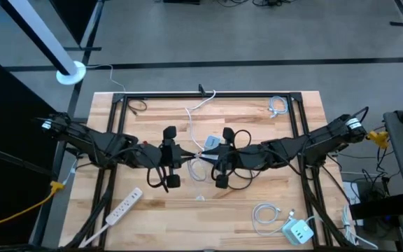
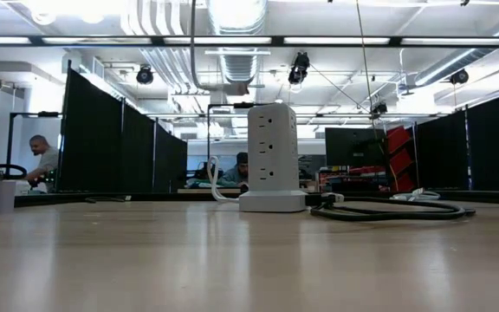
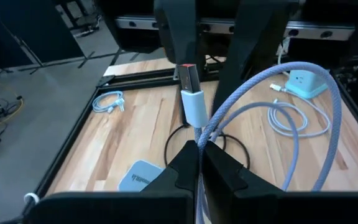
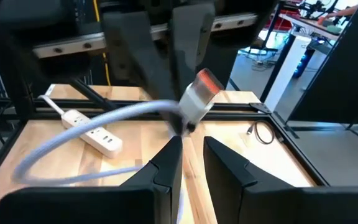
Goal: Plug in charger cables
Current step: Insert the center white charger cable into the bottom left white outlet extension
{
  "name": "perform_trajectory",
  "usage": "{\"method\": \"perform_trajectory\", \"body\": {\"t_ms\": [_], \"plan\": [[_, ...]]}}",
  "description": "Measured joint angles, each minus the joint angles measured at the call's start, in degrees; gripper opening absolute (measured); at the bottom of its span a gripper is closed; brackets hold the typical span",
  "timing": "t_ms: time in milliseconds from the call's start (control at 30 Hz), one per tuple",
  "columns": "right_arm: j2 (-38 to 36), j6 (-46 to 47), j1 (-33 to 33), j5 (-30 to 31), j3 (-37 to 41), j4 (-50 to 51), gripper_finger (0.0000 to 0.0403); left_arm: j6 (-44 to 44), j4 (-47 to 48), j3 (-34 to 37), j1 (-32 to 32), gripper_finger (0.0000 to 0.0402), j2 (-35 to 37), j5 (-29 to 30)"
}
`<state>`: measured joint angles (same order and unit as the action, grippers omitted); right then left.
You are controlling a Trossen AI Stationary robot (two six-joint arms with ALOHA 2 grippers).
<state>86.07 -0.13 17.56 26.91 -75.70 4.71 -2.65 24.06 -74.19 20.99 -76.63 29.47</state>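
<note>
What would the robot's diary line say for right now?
left gripper: shut on white cable just below its plug | right gripper: beside the plug, holding nothing | power strip: idle

White cable [image 3: 272, 106] looped above left gripper [image 3: 199, 163], its plug [image 3: 193, 99] upright just past the fingertips

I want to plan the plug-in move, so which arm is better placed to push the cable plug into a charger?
Probably the left. Its end effector is shut on the white cable just behind the plug, which stands straight out ahead. The right end effector has nothing between its fingers.
</note>
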Motion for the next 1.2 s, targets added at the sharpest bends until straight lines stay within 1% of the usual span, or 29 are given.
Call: {"method": "perform_trajectory", "body": {"t_ms": [167, 300, 467, 567, 667, 733, 800, 867, 967, 1033, 1200], "plan": [[-0.47, -0.82, -0.37, -0.14, 0.02, 0.06, 0.005, 0.54, -1.8, 0.01, -0.17, 0.0, -0.1, 0.13], [-0.47, -2.81, -0.66, -0.14, 0.02, -1.3, 0.0059, 0.59, -3.12, 0.4, -0.25, 0.0, -0.12, 0.64], [-0.47, -2.7, -0.81, 0.05, 0.02, -2.26, 0.0068, 0.61, -4.33, 0.79, -0.46, 0.0, -0.12, 1.55], [-0.58, -2.21, -0.9, 0.14, 0.02, -1.47, 0.0073, 0.23, -4.38, 0.85, -0.44, 0.0, -0.16, 4.37], [-0.95, -3.82, -0.83, 1.56, 0.02, -1.28, 0.0079, -3.13, -4.34, 0.85, -0.53, 0.0, -0.16, 7.54], [-1.55, -7.21, -0.57, 3.36, 0.02, -0.52, 0.0083, -9.51, -2.52, 0.85, -1.18, 0.0, -0.16, 7.41], [-2.36, -9.95, -0.44, 4.34, 0.02, 1.37, 0.0088, -20.09, 1.52, 0.85, -2.49, 0.0, -0.16, 5.09], [-2.63, -10.73, -0.44, 4.55, -1.2, 6.2, 0.0094, -28.86, 7.14, 0.85, -4.46, 0.0, -0.16, -0.63], [-2.6, -11.95, -0.58, 4.02, -3.21, 13.47, 0.0104, -35.44, 14.27, 0.91, -6.53, 0.0, -0.45, -9.41], [-2.18, -12.38, -1.25, 1.33, -3.54, 13.79, 0.011, -36.14, 15.0, 0.91, -7.17, 0.0, -0.85, -14.27], [0.39, -9.83, -4.19, -9.68, -3.52, 13.31, 0.0116, -28.34, 9.2, 0.91, -7.41, 0.0001, -3.06, -23.55]]}}
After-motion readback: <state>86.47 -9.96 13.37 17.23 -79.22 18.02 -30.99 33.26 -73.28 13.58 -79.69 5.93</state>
